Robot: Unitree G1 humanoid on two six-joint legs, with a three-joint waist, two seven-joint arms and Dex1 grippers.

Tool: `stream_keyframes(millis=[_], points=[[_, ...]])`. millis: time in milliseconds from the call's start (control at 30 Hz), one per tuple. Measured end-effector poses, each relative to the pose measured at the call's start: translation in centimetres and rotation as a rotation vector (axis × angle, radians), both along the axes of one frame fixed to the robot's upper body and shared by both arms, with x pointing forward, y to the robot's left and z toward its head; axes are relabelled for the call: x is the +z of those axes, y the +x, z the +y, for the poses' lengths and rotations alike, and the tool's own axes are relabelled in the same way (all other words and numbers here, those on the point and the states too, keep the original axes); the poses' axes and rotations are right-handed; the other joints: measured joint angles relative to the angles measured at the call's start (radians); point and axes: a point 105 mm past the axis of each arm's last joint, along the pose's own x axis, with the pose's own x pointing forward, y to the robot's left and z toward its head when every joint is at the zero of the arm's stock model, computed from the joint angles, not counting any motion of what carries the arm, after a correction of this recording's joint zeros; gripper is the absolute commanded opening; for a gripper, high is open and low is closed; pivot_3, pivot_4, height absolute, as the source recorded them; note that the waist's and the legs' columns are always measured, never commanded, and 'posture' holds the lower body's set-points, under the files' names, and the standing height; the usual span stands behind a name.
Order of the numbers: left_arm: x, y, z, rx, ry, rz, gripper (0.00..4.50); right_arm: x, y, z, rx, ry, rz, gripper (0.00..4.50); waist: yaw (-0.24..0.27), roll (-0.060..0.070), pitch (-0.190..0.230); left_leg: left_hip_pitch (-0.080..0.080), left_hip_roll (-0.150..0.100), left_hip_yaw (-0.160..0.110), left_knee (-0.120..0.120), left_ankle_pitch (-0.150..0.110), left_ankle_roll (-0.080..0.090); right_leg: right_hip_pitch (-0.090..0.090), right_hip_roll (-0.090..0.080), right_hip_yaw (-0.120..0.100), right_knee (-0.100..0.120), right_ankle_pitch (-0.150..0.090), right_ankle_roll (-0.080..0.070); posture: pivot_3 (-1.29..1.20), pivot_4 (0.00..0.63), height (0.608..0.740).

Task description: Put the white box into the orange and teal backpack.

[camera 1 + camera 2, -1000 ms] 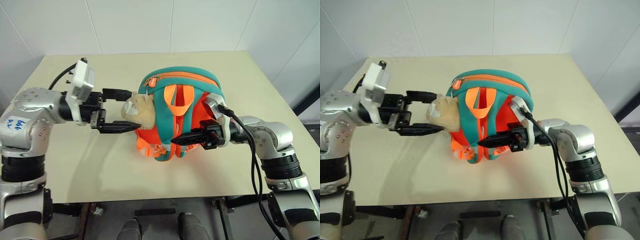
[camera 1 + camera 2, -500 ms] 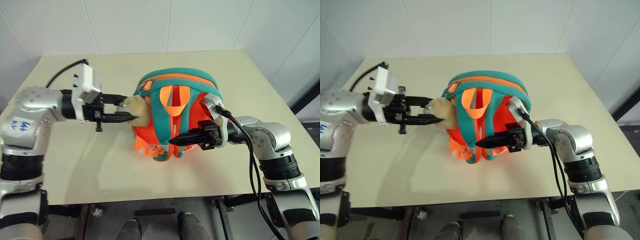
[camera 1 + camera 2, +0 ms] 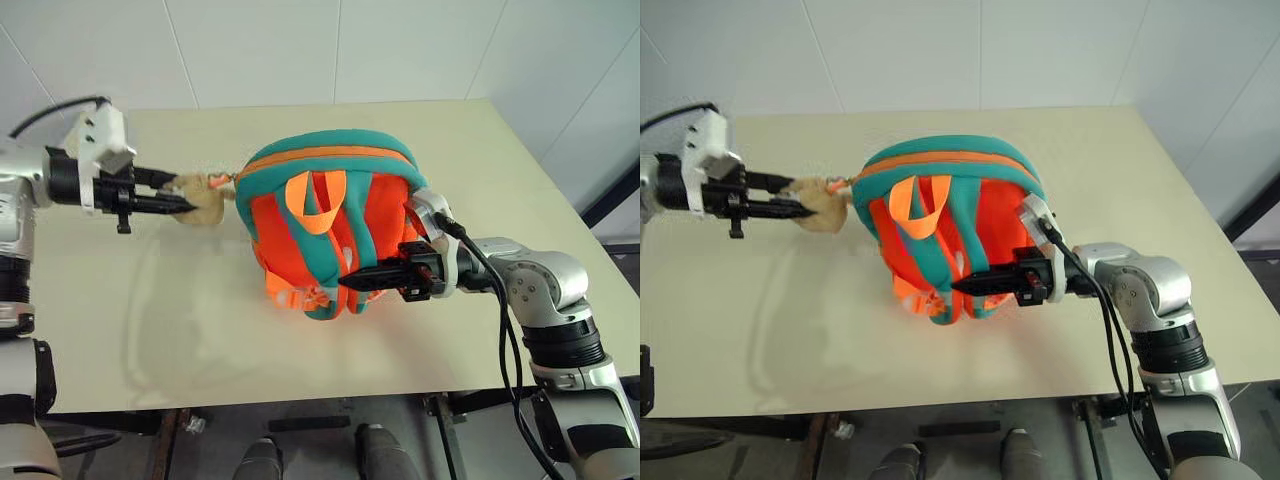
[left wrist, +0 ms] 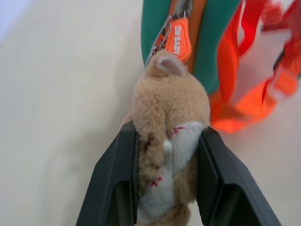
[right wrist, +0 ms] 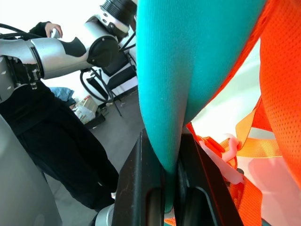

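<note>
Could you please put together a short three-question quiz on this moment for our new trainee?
1. True or false: the left gripper is shut on the plush charm.
2. What does the right gripper pinch? A) an orange buckle B) a teal strap of the backpack C) the table edge
3. Fill in: the charm hangs from the backpack's orange zipper ____.

Key: 1 true; 2 B; 3 pull.
</note>
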Motion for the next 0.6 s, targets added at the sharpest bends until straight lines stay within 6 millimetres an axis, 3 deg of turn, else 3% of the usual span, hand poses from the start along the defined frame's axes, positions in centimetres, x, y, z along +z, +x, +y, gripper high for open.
stream_keyframes(millis=[67, 267, 333, 567, 600], points=[[-2.1, 0.6, -0.3, -0.006, 0.001, 0.044, 1.46, 0.0, 0.0, 0.0, -0.009, 0.001, 0.001, 0.00, 0.002, 0.000, 0.000, 0.000, 0.000, 0.000, 0.000, 0.000, 0.000, 0.000, 0.000, 0.000, 0.000, 0.000, 0.000, 0.00, 0.150, 0.740], [-9.1, 3.1, -4.0, -0.047, 0.008, 0.139, 1.46, 0.3, -0.2, -0.2, -0.026, 0.013, -0.002, 0.00, 0.008, -0.001, 0.000, 0.000, -0.001, 0.000, 0.002, 0.001, 0.001, 0.000, 0.000, 0.000, 0.001, 0.000, 0.000, 0.00, 0.150, 0.740], [-9.7, 3.8, -5.3, -0.056, -0.012, 0.122, 1.46, 0.1, -0.2, -0.2, -0.037, 0.015, 0.004, 0.00, 0.010, -0.001, 0.000, 0.000, -0.001, -0.001, 0.002, 0.001, 0.001, 0.000, 0.000, 0.000, 0.002, 0.000, 0.000, 0.00, 0.150, 0.740], [-10.4, 4.2, -6.4, -0.074, -0.022, 0.073, 1.46, 0.1, -0.2, 0.3, -0.065, 0.025, -0.006, 0.00, 0.030, 0.000, -0.001, 0.002, -0.001, -0.001, 0.004, 0.002, 0.002, 0.003, -0.001, 0.000, 0.002, 0.001, 0.001, 0.00, 0.150, 0.740], [-10.4, 3.9, -6.3, -0.083, -0.020, 0.075, 1.66, 0.1, -0.2, 0.3, -0.076, 0.028, -0.019, 0.29, 0.029, 0.000, -0.001, 0.002, -0.001, -0.001, 0.004, 0.001, 0.002, 0.003, -0.001, 0.000, 0.002, 0.002, 0.001, 0.00, 0.150, 0.740]])
